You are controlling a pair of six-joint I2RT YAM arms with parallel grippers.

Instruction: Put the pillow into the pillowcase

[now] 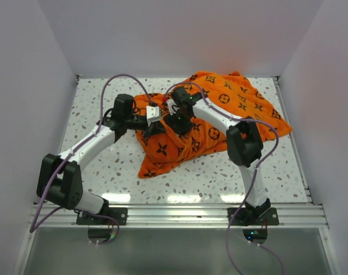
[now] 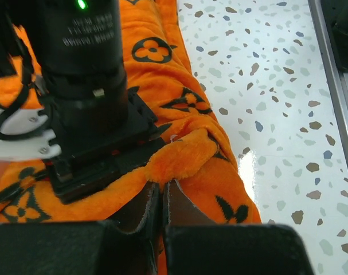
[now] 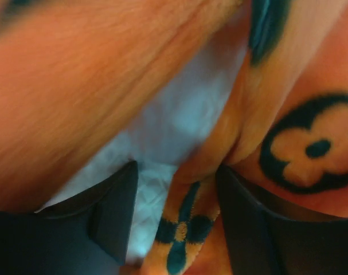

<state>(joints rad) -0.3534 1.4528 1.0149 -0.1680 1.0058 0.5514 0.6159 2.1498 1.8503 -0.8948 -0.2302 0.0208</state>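
Observation:
The orange pillowcase with dark motifs lies crumpled across the middle and back right of the table. My left gripper is at its left end. In the left wrist view this gripper is shut on a raised fold of the pillowcase. My right gripper points down into the fabric just beside it. Its jaws stand open, with a flap of the pillowcase and the white textured pillow between them. The pillow shows only in that gap between orange folds and is hidden in the top view.
The right arm's black wrist with a green light sits close in front of the left gripper. The speckled white table is walled at the back and sides. A metal rail runs along the near edge.

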